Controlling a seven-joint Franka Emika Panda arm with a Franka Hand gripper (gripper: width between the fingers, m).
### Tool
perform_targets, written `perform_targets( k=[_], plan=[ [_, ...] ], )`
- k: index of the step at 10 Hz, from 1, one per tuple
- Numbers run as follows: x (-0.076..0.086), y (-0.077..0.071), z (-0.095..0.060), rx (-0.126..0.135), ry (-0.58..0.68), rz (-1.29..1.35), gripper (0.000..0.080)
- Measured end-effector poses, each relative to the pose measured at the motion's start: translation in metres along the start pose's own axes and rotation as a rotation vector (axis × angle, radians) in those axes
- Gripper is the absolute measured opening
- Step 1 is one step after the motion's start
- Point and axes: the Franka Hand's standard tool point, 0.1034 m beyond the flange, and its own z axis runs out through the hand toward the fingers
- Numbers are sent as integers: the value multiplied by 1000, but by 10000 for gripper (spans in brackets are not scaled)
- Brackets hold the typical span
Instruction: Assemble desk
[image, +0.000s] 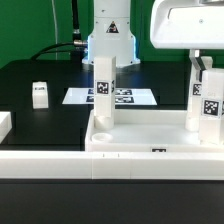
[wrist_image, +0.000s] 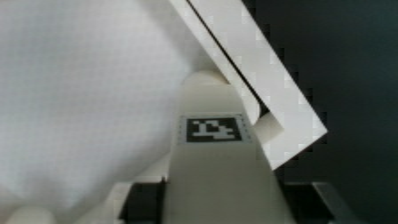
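The desk's white tray-like tabletop (image: 150, 138) lies upside down in the foreground, and one leg (image: 105, 88) stands upright in its corner on the exterior view's left. A second tagged leg (image: 205, 100) stands upright at the corner on the exterior view's right, with my gripper (image: 202, 64) shut on its upper end from above. In the wrist view this leg (wrist_image: 222, 150) fills the gap between my dark fingers (wrist_image: 150, 200), its tag facing the camera, and the tabletop's wall (wrist_image: 267, 70) lies beyond. Whether the leg's foot is seated in the socket is hidden.
A small white part lies on the black table on the exterior view's left, with another white part (image: 5, 125) at the edge. The marker board (image: 135, 97) lies behind the tabletop, before the arm's base (image: 108, 40). A long white rail (image: 60, 165) runs along the front.
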Motion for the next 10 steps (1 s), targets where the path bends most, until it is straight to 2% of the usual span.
perform_targets(
  k=[2, 6, 7, 8, 9, 10],
  plan=[
    [-1, -2, 0, -3, -9, 211, 291],
    [7, 3, -1, -5, -19, 450, 292],
    [5, 2, -1, -4, -19, 482, 389],
    [5, 2, 0, -4, -20, 481, 389],
    [5, 2, 0, -4, -20, 435, 577],
    [7, 3, 0, -5, -19, 336, 627]
  ],
)
